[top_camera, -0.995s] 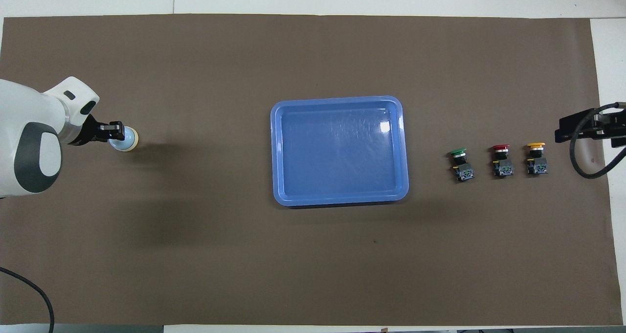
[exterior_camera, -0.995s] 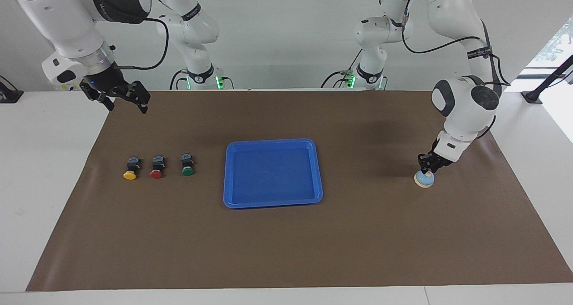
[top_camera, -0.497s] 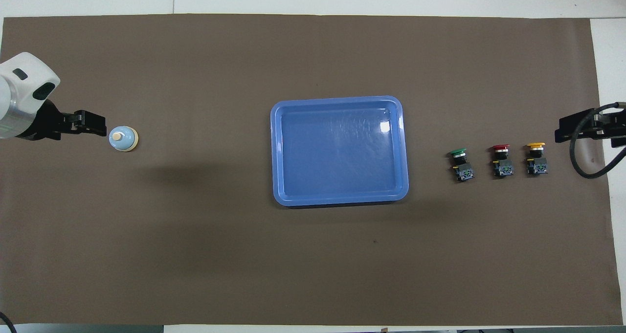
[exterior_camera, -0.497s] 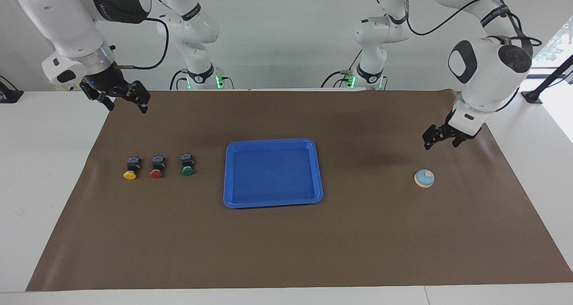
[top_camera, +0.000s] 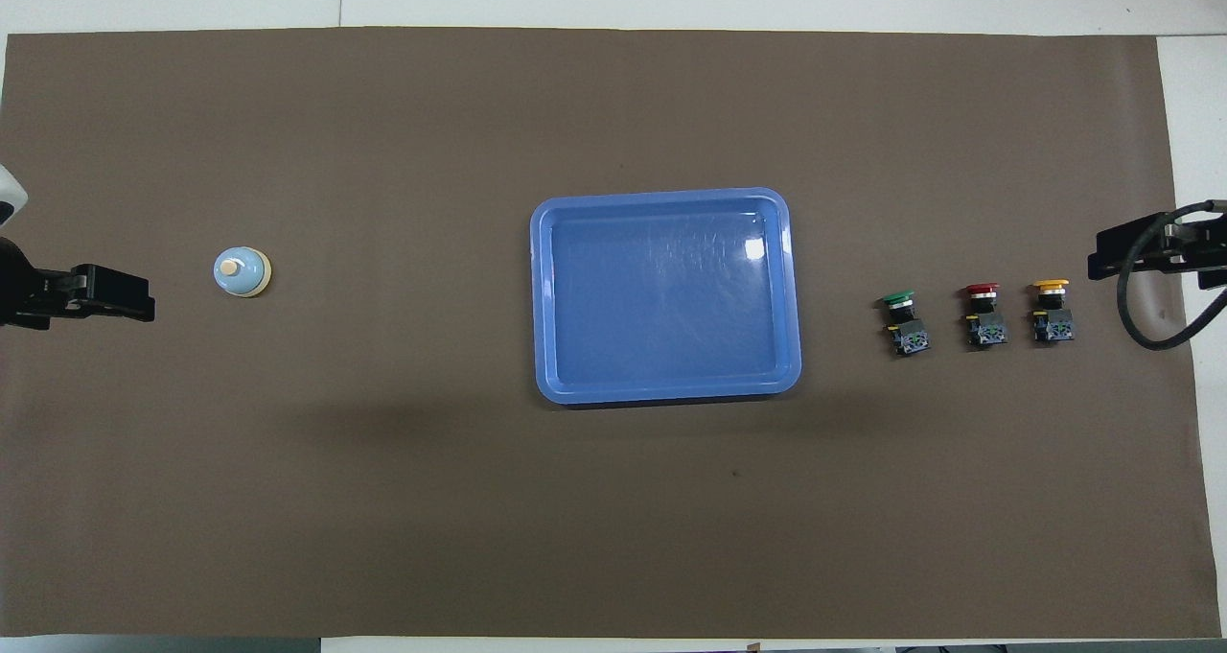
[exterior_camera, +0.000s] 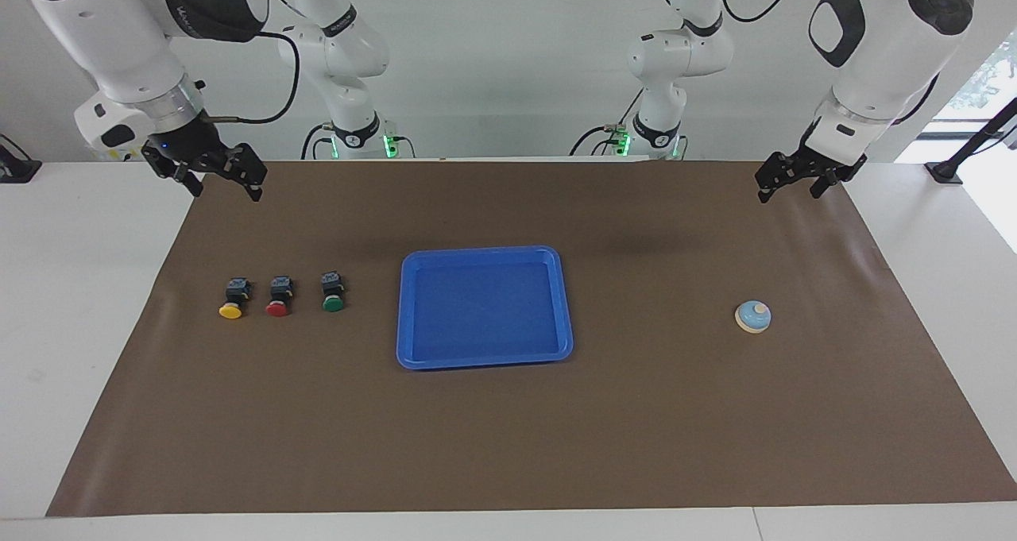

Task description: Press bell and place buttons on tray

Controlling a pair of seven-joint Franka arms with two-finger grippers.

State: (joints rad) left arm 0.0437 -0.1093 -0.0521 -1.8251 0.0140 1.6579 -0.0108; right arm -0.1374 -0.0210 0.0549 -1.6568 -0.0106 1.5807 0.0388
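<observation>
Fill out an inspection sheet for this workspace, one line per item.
Surface: brown mat over a white table.
Job's things: shallow blue plastic tray mid-mat, nothing in it; small light-blue call bell toward the left arm's end; yellow push-button, red push-button and green push-button in a row toward the right arm's end, all lying on the mat.
Clutter: nothing seen.
Grippers: left gripper open, raised over its own end of the mat; right gripper open, raised over the mat's corner, waiting.
Cables: black cables along both arms, off the mat.
Surroundings: white wall, window at one side.
</observation>
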